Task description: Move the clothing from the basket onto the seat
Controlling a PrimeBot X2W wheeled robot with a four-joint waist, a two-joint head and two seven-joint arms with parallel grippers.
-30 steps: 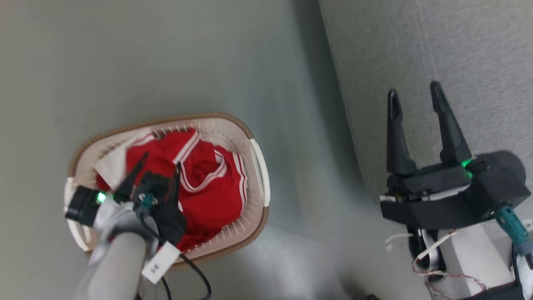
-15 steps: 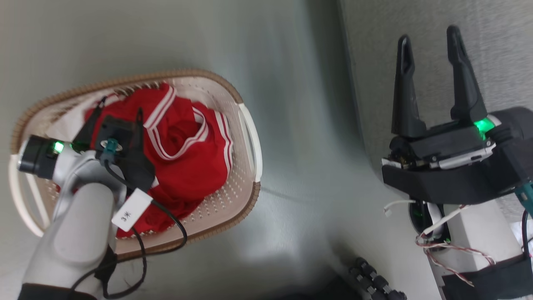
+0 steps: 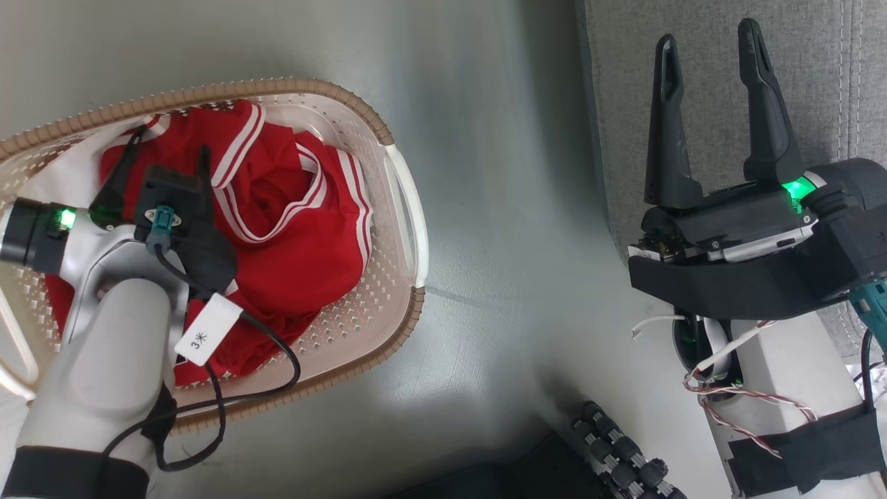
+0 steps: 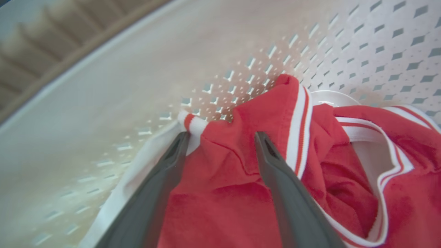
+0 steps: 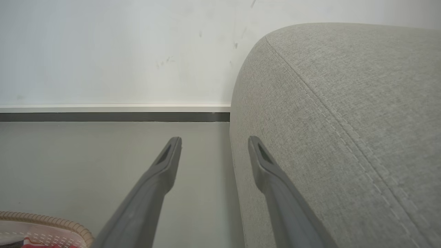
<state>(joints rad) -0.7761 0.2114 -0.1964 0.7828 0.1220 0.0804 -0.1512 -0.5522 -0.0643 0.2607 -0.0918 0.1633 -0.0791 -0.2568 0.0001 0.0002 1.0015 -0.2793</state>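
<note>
Grey-green floor (image 3: pixel 499 208) runs down the middle of the head view, with the basket (image 3: pixel 291 86) on it at my left and the seat (image 3: pixel 818 69) at the right edge; the whole picture has slid and the basket looms larger than a second ago, which I put down to the head tipping, not to the basket shifting; the clothing (image 3: pixel 305 235) lies heaped inside as before, none of it lifted; the left gripper (image 3: pixel 168 140) sits over the heap's far-left part with fingers spread, and against the red folds it has crept forward only slightly; the right gripper (image 3: pixel 707 38) hangs spread and empty in front of the seat, well apart from the basket.

Left wrist view: both fingers straddle a raised red fold beside the white-striped trim; whether the tips touch the cloth I cannot tell; the jaws stand wide, nothing pinched; the basket's perforated wall rises just beyond.

Right wrist view: jaws parted, bare floor on one side and the seat's rounded corner on the other; a pale wall (image 5: pixel 103 51) behind; a sliver of basket rim at lower left.

My reading: the approach looks about finished and the grasp is what remains; every garment is in the basket, so the task is hardly begun; closing on that fold should catch a layer, though the garments may drag out together.
</note>
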